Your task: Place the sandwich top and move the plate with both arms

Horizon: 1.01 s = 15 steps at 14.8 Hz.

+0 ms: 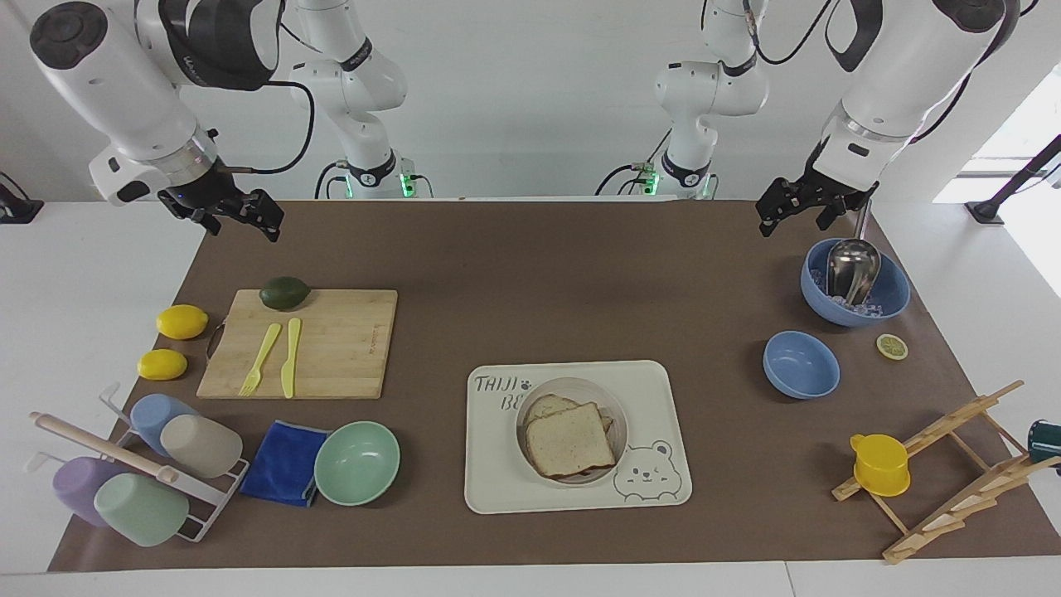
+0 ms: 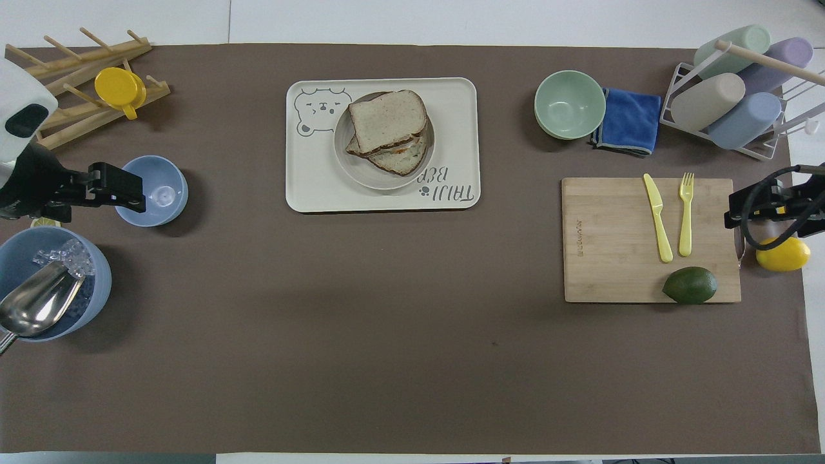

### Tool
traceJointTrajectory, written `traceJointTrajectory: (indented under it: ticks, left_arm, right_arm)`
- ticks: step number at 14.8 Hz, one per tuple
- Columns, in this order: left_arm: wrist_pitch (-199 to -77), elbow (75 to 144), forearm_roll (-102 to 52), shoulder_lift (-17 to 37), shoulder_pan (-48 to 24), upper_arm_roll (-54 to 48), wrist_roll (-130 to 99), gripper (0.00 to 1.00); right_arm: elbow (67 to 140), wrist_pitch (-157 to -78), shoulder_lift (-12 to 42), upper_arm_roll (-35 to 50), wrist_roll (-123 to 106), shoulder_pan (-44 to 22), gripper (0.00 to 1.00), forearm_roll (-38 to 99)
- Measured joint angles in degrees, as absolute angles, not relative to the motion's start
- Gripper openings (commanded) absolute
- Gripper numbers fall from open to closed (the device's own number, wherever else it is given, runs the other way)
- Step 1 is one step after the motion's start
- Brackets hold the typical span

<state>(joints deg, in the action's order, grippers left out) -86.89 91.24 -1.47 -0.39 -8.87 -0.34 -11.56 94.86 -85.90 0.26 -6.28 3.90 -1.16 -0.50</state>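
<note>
The sandwich top (image 1: pixel 570 439) lies flat on a lower slice on the plate (image 1: pixel 580 387), which stands on the bear-printed tray (image 1: pixel 497 489). In the overhead view the sandwich top (image 2: pixel 387 120) sits slightly askew over the lower slice on the plate (image 2: pixel 353 169). My left gripper (image 1: pixel 794 222) is open and empty, raised over the mat beside the ice bowl; it also shows in the overhead view (image 2: pixel 138 193). My right gripper (image 1: pixel 243 225) is open and empty, waiting raised near the cutting board's end; it also shows in the overhead view (image 2: pixel 731 216).
A small blue bowl (image 1: pixel 801 365), an ice bowl with a metal scoop (image 1: pixel 854 282), a lemon slice (image 1: pixel 892 346) and a wooden rack with a yellow cup (image 1: pixel 880 464) stand at the left arm's end. A mint bowl (image 1: pixel 356 463), a blue cloth (image 1: pixel 284 463), a cup rack (image 1: pixel 141 473), a cutting board (image 1: pixel 331 344) and lemons (image 1: pixel 181 321) stand at the right arm's end.
</note>
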Motion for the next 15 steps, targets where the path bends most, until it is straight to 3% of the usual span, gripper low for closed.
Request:
traceJointTrajectory:
  ticks: [15]
  left_arm:
    - [-89.4,93.4,-1.5,-1.2,-7.1,-3.1,-10.6,1.00]
  right_arm:
    - [94.9,-85.9,0.2,-6.3,3.9,-1.2,1.00,-0.5]
